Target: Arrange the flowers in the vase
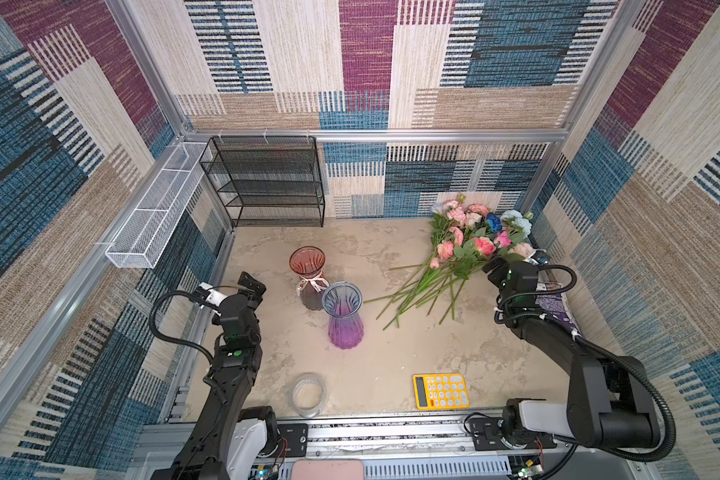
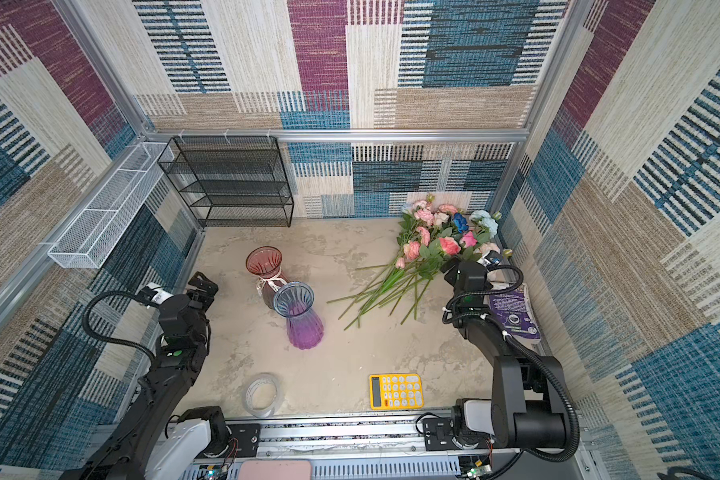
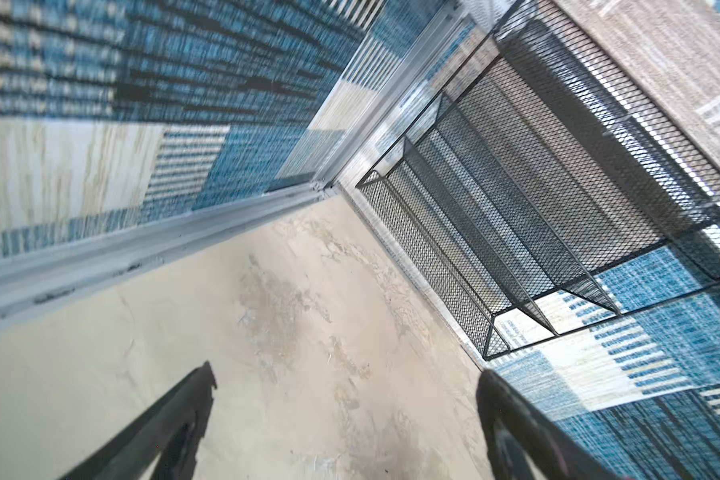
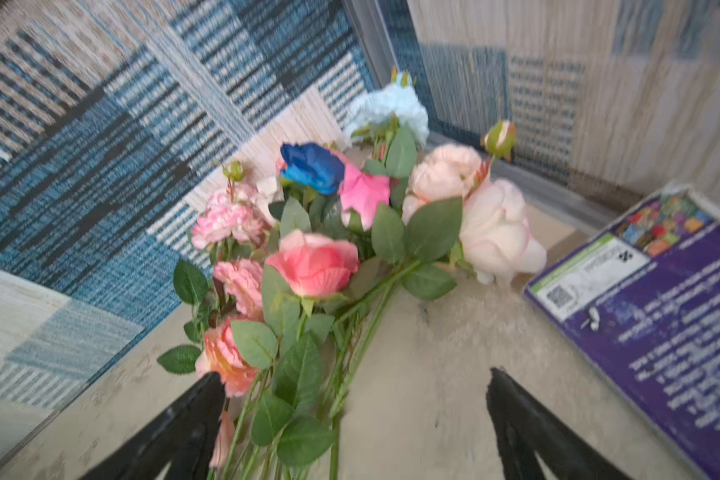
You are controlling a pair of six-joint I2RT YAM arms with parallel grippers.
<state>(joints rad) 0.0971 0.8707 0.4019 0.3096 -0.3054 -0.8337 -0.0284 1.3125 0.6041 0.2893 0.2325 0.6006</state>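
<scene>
Only in both top views, vases; right wrist view, flowers before wide-apart right gripper; left gripper apart too.

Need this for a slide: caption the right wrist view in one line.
Open right gripper aimed at the flowers lying on the table, purple booklet alongside.

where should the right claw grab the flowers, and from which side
By the bare lower stems, coming down from above with the open right claw set across them. The flowers lie flat on the table, blooms bunched toward the back corner, stems fanned out.
</scene>
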